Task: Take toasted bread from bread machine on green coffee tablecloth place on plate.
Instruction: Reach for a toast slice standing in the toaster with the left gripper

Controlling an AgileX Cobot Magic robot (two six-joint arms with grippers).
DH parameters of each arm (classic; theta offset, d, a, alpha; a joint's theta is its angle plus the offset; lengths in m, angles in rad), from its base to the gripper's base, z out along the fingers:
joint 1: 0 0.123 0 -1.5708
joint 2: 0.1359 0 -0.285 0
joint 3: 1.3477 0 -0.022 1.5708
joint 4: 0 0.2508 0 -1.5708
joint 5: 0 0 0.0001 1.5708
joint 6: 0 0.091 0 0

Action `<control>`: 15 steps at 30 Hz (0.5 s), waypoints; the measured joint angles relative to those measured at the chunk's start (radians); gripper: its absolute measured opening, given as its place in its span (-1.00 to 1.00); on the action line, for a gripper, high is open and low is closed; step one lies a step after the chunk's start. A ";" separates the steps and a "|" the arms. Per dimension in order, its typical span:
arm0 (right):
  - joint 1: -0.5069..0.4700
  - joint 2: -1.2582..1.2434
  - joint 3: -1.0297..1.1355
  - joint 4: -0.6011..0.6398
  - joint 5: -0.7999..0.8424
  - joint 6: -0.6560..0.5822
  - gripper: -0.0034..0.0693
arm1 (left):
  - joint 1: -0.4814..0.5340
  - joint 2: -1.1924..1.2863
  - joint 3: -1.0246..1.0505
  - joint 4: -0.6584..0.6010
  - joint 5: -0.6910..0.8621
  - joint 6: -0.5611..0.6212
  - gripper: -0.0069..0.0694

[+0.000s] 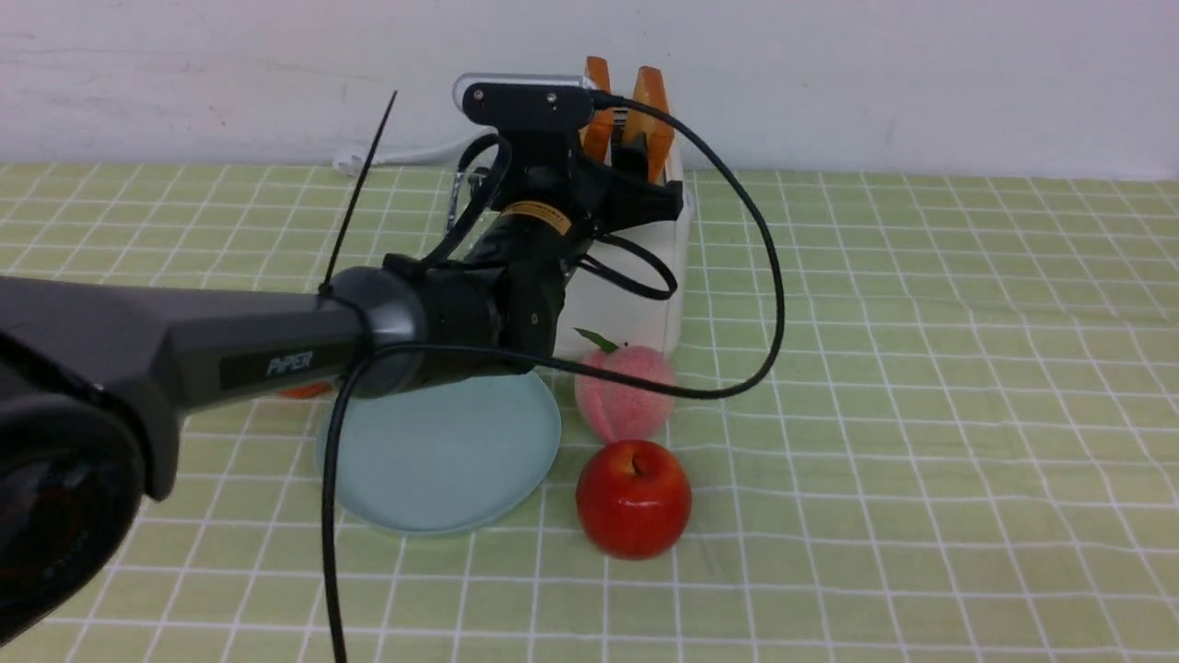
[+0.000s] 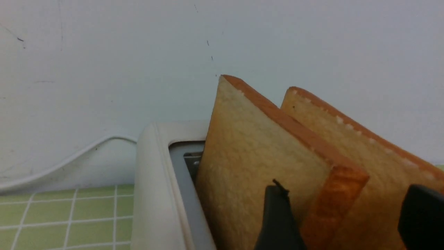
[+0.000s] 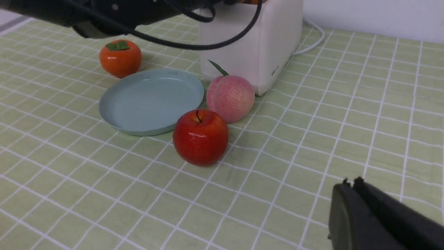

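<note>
The white bread machine (image 1: 636,308) stands at the back of the green coffee tablecloth (image 1: 921,368). Two slices of toasted bread (image 1: 651,106) stick up from its slots. My left gripper (image 1: 638,164) is open at the top of the bread machine. In the left wrist view its fingers (image 2: 277,218) stand apart, with the near slice's orange crust edge (image 2: 333,205) between them. The far slice (image 2: 364,166) is behind. The light-blue plate (image 1: 442,451) lies empty in front of the machine. My right gripper (image 3: 350,185) is shut and empty, high over the cloth; it does not show in the front view.
A pink peach (image 1: 626,391) and a red apple (image 1: 634,497) sit just right of the plate. An orange persimmon (image 3: 120,57) sits behind the plate. The white power cord (image 1: 414,152) runs along the wall. My left arm (image 1: 230,354) crosses above the plate.
</note>
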 joint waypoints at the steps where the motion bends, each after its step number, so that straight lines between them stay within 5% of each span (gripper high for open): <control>1: 0.000 0.000 0.000 0.000 0.000 -0.004 -0.91 | 0.007 0.007 -0.014 -0.006 0.009 0.006 0.32; 9: 0.000 0.000 0.000 -0.001 0.000 -0.011 -0.90 | 0.045 0.052 -0.074 -0.021 0.047 0.022 0.22; 15: 0.000 0.000 0.000 -0.003 0.000 -0.011 -0.88 | 0.052 0.056 -0.083 -0.037 0.051 0.025 -0.28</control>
